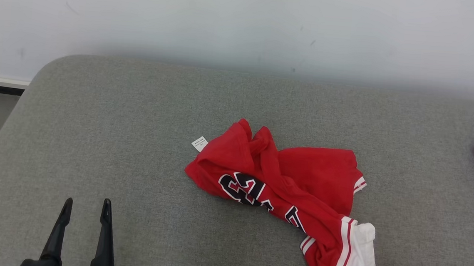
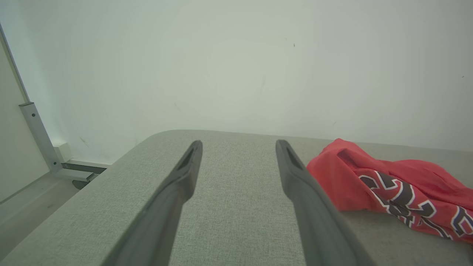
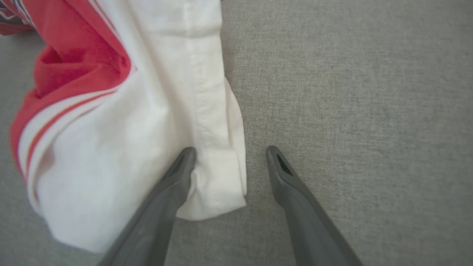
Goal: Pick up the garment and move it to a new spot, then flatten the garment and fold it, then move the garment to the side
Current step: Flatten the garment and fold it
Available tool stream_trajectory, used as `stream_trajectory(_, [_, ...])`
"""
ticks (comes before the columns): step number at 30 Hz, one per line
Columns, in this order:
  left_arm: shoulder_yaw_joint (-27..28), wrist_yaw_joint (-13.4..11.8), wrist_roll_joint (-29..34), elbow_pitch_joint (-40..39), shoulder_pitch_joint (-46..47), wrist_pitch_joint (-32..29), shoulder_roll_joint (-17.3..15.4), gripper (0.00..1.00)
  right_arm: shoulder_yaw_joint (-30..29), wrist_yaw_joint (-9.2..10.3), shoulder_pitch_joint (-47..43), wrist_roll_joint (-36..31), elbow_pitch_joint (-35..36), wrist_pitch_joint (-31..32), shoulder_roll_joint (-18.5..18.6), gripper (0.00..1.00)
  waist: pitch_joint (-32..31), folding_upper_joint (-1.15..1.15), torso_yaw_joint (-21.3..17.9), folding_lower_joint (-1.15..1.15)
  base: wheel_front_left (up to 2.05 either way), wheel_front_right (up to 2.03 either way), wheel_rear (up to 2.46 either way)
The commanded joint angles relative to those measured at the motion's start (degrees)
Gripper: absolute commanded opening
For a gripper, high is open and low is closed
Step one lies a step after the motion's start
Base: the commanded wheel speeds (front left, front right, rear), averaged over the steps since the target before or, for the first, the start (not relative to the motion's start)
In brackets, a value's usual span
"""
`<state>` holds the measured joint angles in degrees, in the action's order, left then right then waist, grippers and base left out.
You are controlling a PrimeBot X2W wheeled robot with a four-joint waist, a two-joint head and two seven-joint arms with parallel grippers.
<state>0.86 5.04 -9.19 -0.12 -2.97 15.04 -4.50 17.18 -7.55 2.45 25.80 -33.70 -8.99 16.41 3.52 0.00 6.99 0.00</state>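
Right gripper [image 3: 231, 150], spread and empty, sits at the white hem [image 3: 207, 111] of the shirt [image 1: 301, 175] by the cushion's [image 1: 137, 122] near edge; left gripper [image 1: 88, 200] likewise released. Grabbing one layer risks slipping.

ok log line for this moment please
phase: pre-grasp | garment: crumpled on grey cushion | left pincer: open, empty, clear of garment | right pincer: open over white hem, not closed
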Motion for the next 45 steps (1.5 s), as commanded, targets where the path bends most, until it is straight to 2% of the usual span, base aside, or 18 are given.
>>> stream_trajectory(1, [0.24,0.0,0.48,0.04,0.59,0.18,0.16,1.0,0.83,0.11,-0.48,0.82,-1.83,1.8,-0.62,0.53,0.13,0.0,0.02,0.0,0.0,0.0,0.0])
stream_trajectory(2, [0.35,0.13,0.57,0.15,0.77,0.18,0.17,1.0,1.54,0.11,-0.11,1.04,-2.9,2.34,-0.95,0.35,0.24,0.0,-0.01,0.0,0.0,0.0,0.0])
stream_trajectory(3, [0.5,0.26,0.62,0.26,0.99,0.18,0.17,1.0,2.03,0.11,0.42,1.04,-3.61,2.32,-1.12,0.0,0.35,0.0,-0.01,0.0,0.0,0.0,0.0])
stream_trajectory(6, [0.77,0.48,0.81,0.64,1.29,0.18,0.2,1.0,3.38,0.11,1.92,1.53,-4.8,1.1,-1.42,0.0,0.53,0.0,0.01,0.0,0.0,0.0,0.0])
stream_trajectory(10, [1.16,0.9,0.94,0.86,1.51,0.18,0.36,1.0,3.86,0.11,5.56,1.0,-4.52,-1.98,0.68,0.0,0.39,0.0,-0.12,0.0,0.0,0.0,0.0])
stream_trajectory(14, [1.28,0.94,1.18,1.24,1.49,0.18,0.55,1.0,4.78,0.11,10.54,-0.85,-3.71,-3.62,3.73,0.0,-0.15,0.0,-0.4,0.0,0.0,0.0,0.0])
stream_trajectory(27, [0.84,1.54,1.12,2.42,0.97,0.18,1.1,1.0,9.11,0.11,33.67,-4.68,0.71,-2.65,15.16,0.0,-2.98,0.0,1.3,0.0,0.0,0.0,0.0])
stream_trajectory(35, [1.44,1.69,0.95,2.22,-0.28,0.18,1.28,1.0,11.25,0.11,41.4,-5.83,3.34,-3.19,20.27,0.0,-3.96,0.0,1.46,0.0,0.0,0.0,0.0])
stream_trajectory(39, [1.89,1.52,0.9,1.94,-0.46,0.18,1.41,1.0,12.41,0.11,41.14,-6.49,5.04,-4.84,21.16,0.0,-4.13,0.0,0.71,0.0,0.0,0.0,0.0])
stream_trajectory(45, [1.81,1.45,0.76,1.91,-0.85,0.18,1.55,1.0,13.47,0.11,31.83,-8.05,10.09,-5.95,21.06,0.0,-4.23,0.0,-0.35,0.0,0.0,0.0,0.0])
